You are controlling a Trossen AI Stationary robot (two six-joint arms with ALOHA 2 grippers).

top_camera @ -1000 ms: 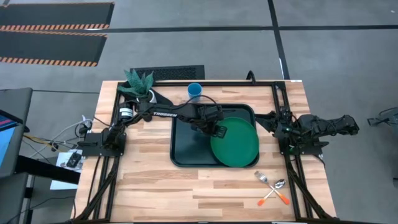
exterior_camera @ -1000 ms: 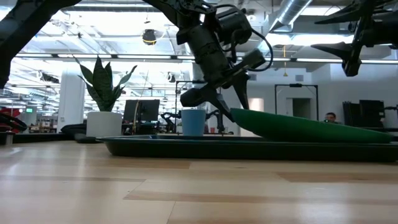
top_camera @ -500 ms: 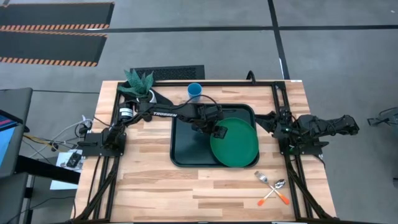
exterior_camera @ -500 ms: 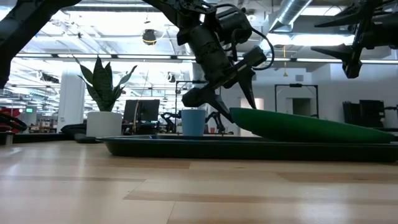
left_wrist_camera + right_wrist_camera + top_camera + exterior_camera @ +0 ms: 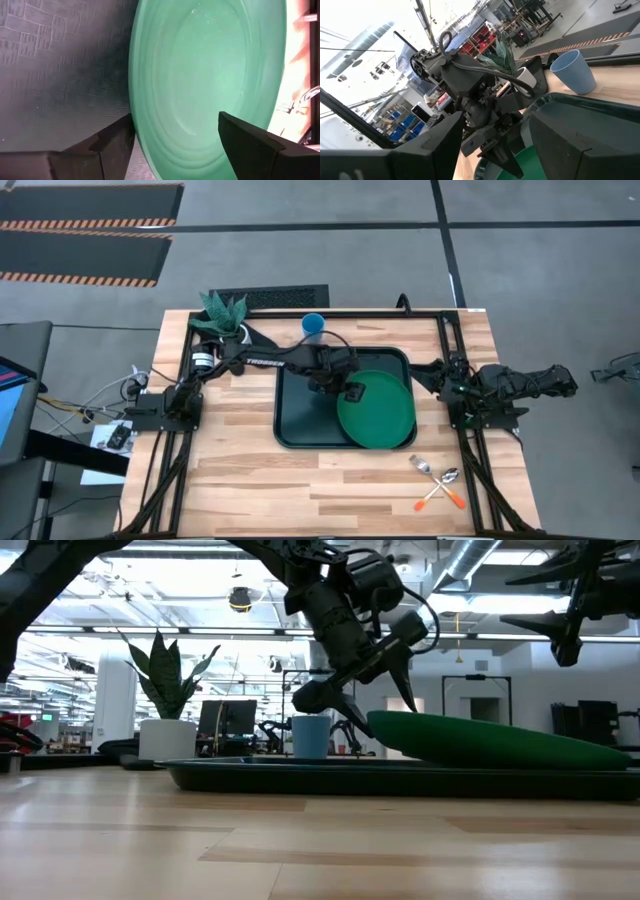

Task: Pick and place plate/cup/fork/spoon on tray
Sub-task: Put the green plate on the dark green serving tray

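Note:
The green plate [image 5: 377, 408] lies tilted on the right half of the dark tray [image 5: 300, 420], overhanging the tray's right and near lip; in the low view its left rim [image 5: 372, 720] stands higher than its right. My left gripper [image 5: 350, 390] is open, pointing down, with one finger on either side of that left rim [image 5: 135, 100]. My right gripper [image 5: 443, 375] is open and empty, held high at the table's right edge. The light-blue cup [image 5: 313, 326] stands on the table beyond the tray's far lip. The fork [image 5: 425, 466] and the spoon [image 5: 447, 477] lie crossed near the front right. My left gripper comes from above, slanting down, at the plate's left rim [image 5: 134, 115]. One finger [image 5: 405, 680] stands over the plate's inner face and the other [image 5: 325, 695] outside the rim. I cannot tell whether either finger touches the plate.
A white plant pot [image 5: 225, 315] stands at the table's far left corner. The tray's left half [image 5: 60, 75] is bare. Bare wood lies along the near edge and left of the tray.
In the low view the gap between my left gripper's fingers has widened at the plate's left rim: the finger over the plate has swung away toward the table's right. The plate has stayed tilted on the tray.

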